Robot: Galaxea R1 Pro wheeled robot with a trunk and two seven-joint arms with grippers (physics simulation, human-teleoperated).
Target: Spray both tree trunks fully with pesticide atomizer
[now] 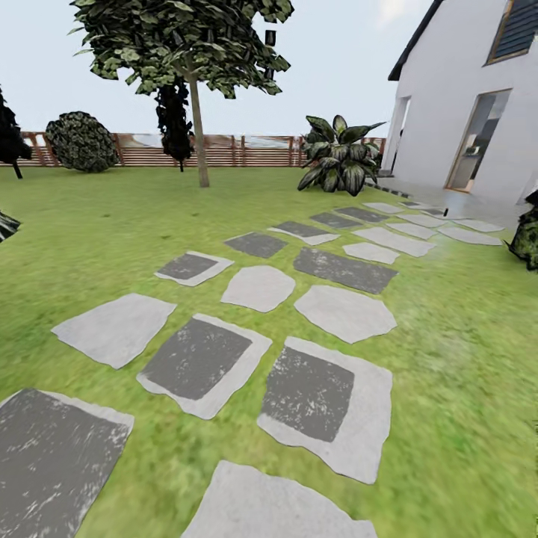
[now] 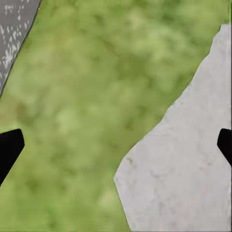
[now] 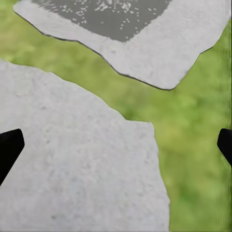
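**In transit across the lawn, atomizer not yet located**

The garden lawn [image 1: 97,224] is crossed by stepping stones [image 1: 329,396] leading toward the white house [image 1: 463,97]; a slat fence [image 1: 224,149] closes the far side. A thin-trunked tree [image 1: 198,127] and a broad-leaved plant [image 1: 340,157] stand near it. The pesticide atomizer is not sighted, so its place cannot be given.

Handling is judged as light, rigid and smooth plastic, best taken around the body below the trigger head.

The left gripper [image 2: 116,145] is held over grass and a stone edge, the right gripper [image 3: 116,145] over pale stone. On both, dark fingertips are spread wide at the frame edges, with nothing held.
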